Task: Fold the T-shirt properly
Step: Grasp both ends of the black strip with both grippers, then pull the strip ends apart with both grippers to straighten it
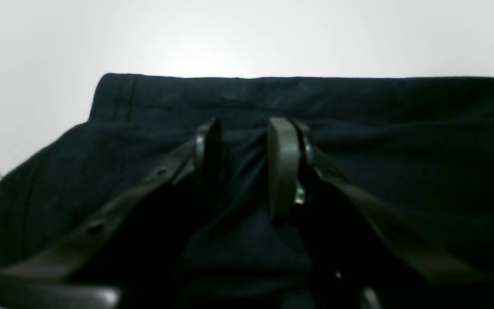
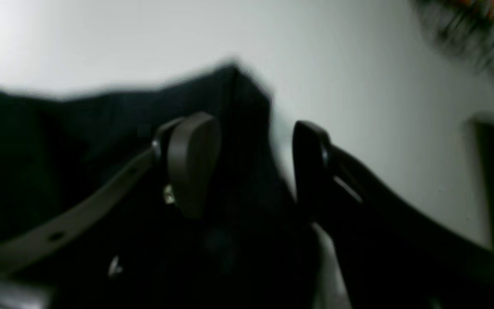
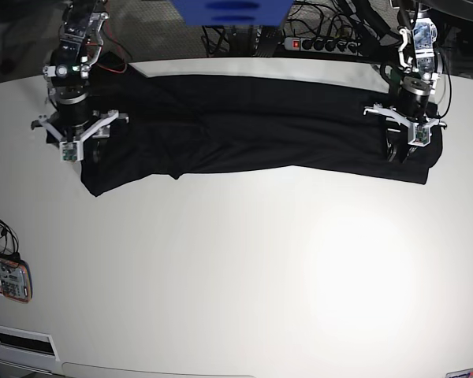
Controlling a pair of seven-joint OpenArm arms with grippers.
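Here the black T-shirt (image 3: 244,138) lies stretched into a long, narrow band across the far side of the white bench (image 3: 244,276), running almost from one arm to the other. Its end on the base view's left is wider and rumpled, with a corner hanging toward the near side; the end on that view's right is squarer.

The left claw (image 1: 247,141) is down on the shirt's end at the base view's right — in its wrist view the two pads stand close together with a bunched ridge of black cloth pinched between them, a stitched hem showing just beyond.

The right claw (image 2: 251,163) sits at the opposite end, over the cloth's edge. Its jaws stand partly apart; dark cloth fills the gap, one finger (image 2: 193,163) lies over the shirt and the other shows against bare bench, but the blur leaves it unclear whether the cloth is gripped.

A power strip (image 3: 331,43) and cables lie beyond the far edge — a handset (image 3: 6,277) sits near the left edge.
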